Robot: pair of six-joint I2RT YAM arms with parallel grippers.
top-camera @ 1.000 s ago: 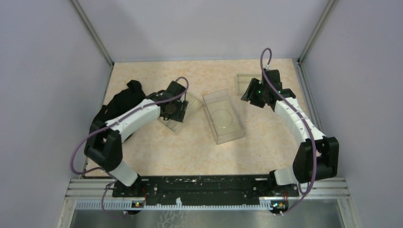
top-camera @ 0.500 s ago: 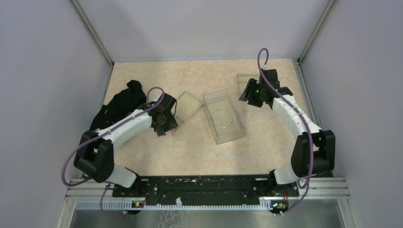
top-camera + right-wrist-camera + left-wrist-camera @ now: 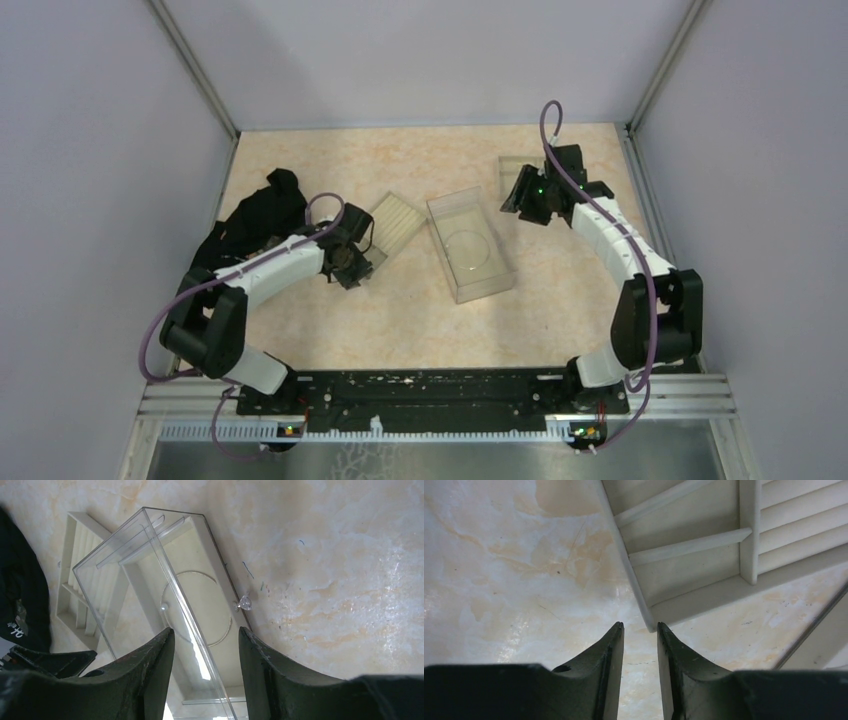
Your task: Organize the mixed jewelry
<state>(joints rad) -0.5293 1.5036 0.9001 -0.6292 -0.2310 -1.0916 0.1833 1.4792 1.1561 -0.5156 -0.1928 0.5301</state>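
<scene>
A thin silver wire hoop (image 3: 467, 246) lies inside the clear plastic box (image 3: 480, 285) at mid-table. It also shows in the right wrist view (image 3: 200, 572), with a small bead on it. A tiny crystal piece (image 3: 244, 603) lies on the table just beside the box wall. My right gripper (image 3: 523, 197) hangs right of the box; its jaws (image 3: 206, 631) are open and empty. My left gripper (image 3: 352, 265) sits low at the near-left corner of the beige ridged tray (image 3: 398, 220); its jaws (image 3: 639, 626) stand narrowly apart and hold nothing, with the tray corner (image 3: 649, 624) just ahead.
A black cloth (image 3: 262, 207) lies at the left wall, behind my left arm. A small clear tray (image 3: 508, 166) sits at the back right under my right wrist. The ridged tray (image 3: 80, 570) also shows in the right wrist view, beyond the box. Grey walls close three sides.
My left gripper has drawn back from over the ridged tray to its near-left corner and dropped lower. My right gripper has shifted slightly to the left.
</scene>
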